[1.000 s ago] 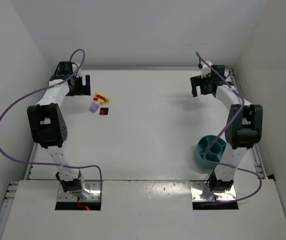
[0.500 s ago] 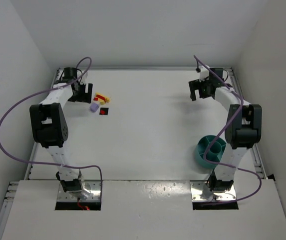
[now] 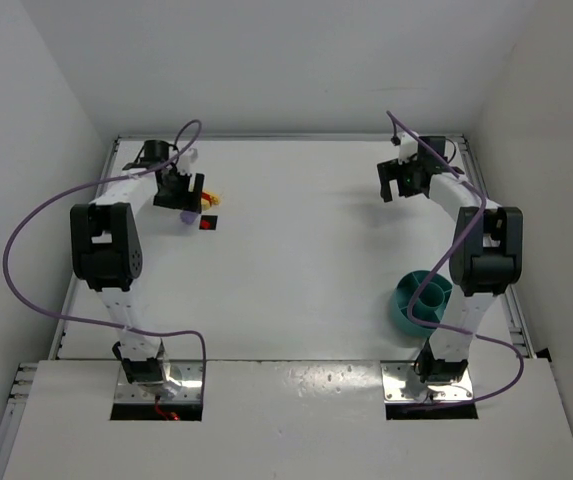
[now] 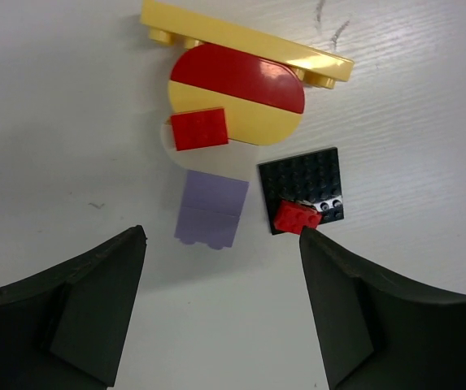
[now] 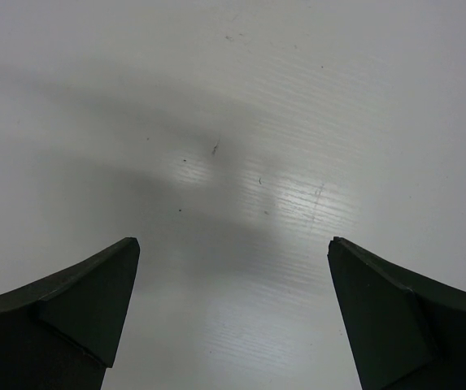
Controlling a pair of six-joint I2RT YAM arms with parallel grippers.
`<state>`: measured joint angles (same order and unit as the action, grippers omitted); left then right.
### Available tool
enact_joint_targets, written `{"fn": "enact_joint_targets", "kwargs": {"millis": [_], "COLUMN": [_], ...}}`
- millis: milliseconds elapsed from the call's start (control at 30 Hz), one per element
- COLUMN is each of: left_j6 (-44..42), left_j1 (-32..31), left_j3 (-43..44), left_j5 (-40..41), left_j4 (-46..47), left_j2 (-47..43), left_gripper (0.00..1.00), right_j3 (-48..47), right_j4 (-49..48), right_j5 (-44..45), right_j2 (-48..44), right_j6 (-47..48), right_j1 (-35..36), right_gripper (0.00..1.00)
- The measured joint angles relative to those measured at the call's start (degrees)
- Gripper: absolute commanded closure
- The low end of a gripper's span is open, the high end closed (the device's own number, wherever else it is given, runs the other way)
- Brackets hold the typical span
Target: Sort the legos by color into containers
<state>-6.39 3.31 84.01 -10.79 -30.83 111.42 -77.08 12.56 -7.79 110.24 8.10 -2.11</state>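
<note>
Sorting is judged not yet begun: the legos (image 4: 237, 122) are clustered near the far-left corner beneath the left gripper (image 3: 190, 195), held spread and empty; no brick is seen in the bowl (image 3: 402, 315) by the near-right edge; the right gripper (image 5: 233, 240) is likewise spread and empty.

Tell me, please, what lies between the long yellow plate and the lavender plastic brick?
Left wrist view: red, yellow and white rounded pieces, plus a small red brick.

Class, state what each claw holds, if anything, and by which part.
Nothing. The left claw is open above the legos; the right claw is open over the table.
</note>
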Motion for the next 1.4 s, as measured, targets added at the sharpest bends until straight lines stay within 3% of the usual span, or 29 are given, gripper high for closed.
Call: {"fn": "enact_joint_targets", "kwargs": {"millis": [233,833,1000,1133,1400], "left_j6": [-0.3,-0.7,-1.2,-2.7,-6.8], "left_j1": [-1.0,-2.6,-2.6,-2.6,-2.6], "left_j3": [0.0,-0.3,-2.3,-6.8,-10.2], "left_j5": [-0.3,0.7,-0.3,-4.6,-22.5], "left_j4": [-0.2,1.5,4.1,4.9,1.0], "left_j2": [3.2,5.6,4.6,1.6,-4.4], "left_gripper": [0.24,0.62,0.66,0.67,0.73], "right_j3": [0.0,0.0,0.2,0.9,2.8], "right_j4": [0.0,0.0,0.0,0.0,0.0], "right_j5": [-0.1,-0.3,-0.3,-0.5,-1.9], "right_j2": [0.3,0.3,0.3,0.3,0.3], "right_j6": [0.5,0.7,0.7,0.7,0.8], "right_j1": [0.0,0.0,0.0,0.2,0.4], "right_gripper": [0.00,0.00,0.00,0.00,0.00]}}
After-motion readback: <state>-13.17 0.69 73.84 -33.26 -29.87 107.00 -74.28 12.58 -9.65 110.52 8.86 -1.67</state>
